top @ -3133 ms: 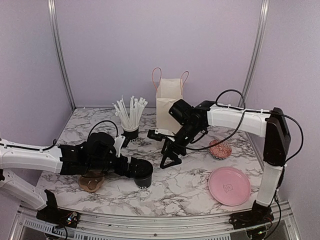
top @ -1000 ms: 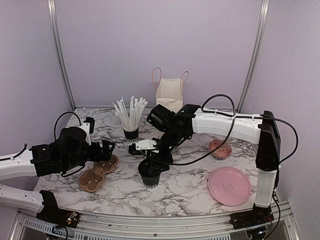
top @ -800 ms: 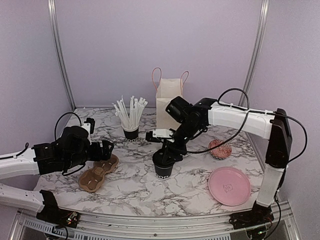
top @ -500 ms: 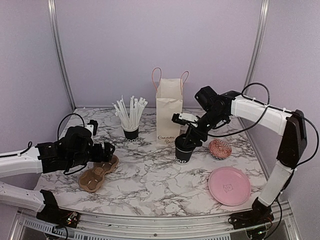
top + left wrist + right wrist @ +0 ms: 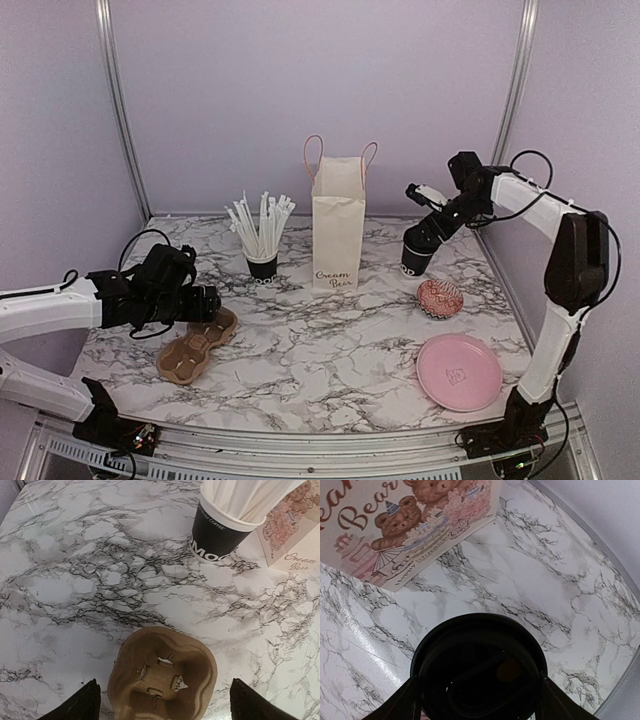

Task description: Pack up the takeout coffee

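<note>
My right gripper [image 5: 432,231] clamps the takeout coffee [image 5: 417,256] at far right, beside the paper bag [image 5: 338,225]; my left gripper [image 5: 203,303] gapes empty; carried low, the coffee could clip and topple the bag.

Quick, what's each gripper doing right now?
Left gripper: open, empty, above the brown cardboard cup tray.
Right gripper: closed on the small black lidded paper cup.

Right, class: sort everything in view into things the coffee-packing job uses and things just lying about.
Job: takeout coffee cup, in the right end effector; paper bag; perhaps the cardboard tray.
Lying about: cup of straws; pink plate; pink patterned object.
</note>
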Controlling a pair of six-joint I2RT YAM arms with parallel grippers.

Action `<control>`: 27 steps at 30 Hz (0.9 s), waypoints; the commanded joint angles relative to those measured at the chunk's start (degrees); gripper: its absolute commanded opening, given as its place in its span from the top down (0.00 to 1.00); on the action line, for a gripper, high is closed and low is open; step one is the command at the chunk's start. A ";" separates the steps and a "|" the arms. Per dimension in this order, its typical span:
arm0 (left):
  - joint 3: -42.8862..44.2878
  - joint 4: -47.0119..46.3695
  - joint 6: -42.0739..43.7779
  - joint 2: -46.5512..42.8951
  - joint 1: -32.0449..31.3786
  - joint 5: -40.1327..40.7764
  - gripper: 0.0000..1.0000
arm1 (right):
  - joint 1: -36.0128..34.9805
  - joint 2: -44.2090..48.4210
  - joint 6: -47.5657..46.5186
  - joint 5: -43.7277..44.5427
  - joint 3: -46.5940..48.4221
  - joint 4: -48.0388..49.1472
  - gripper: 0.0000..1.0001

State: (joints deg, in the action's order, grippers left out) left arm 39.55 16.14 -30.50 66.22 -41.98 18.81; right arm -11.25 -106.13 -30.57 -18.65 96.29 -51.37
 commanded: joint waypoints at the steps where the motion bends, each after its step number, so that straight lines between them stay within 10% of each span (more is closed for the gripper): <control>1: 2.72 8.88 0.82 2.99 5.07 -5.87 0.15 | 2.96 -5.12 3.33 0.26 5.88 2.16 0.29; 15: 7.60 20.26 4.77 4.19 6.21 -14.66 0.37 | 3.87 -10.12 6.19 -1.14 11.06 0.48 0.02; 27: 15.89 17.18 6.54 3.05 3.58 -14.50 0.37 | -4.55 -1.25 12.44 -15.48 19.27 4.64 0.07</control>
State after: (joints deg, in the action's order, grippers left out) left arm 54.57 33.89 -25.02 69.78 -37.91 4.51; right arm -11.09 -111.09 -21.96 -27.11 110.34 -50.02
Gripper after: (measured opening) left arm 0.629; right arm 0.941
